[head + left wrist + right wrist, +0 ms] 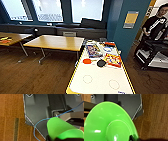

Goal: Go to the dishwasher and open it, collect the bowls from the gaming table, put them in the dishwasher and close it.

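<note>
The gaming table (75, 79) with its white top and yellow frame stands just ahead in the head view. Game boxes, an orange paddle (86, 61) and a black disc (101, 63) lie at its far end. In the left wrist view a bright green bowl (58, 127) sits close to the camera, and the dark jaw of my left gripper (53, 138) clasps its rim. In the right wrist view a wide, shallow green bowl (109, 125) shows its inside, its edge pinched by my right gripper (133, 138). The dishwasher is out of view.
Two wooden tables (56, 42) stand to the left of the gaming table, in front of a dark bench under the windows. A teal wall (130, 32) rises at the right, and beyond it a person (155, 25) stands by a rig. Brown floor runs on both sides.
</note>
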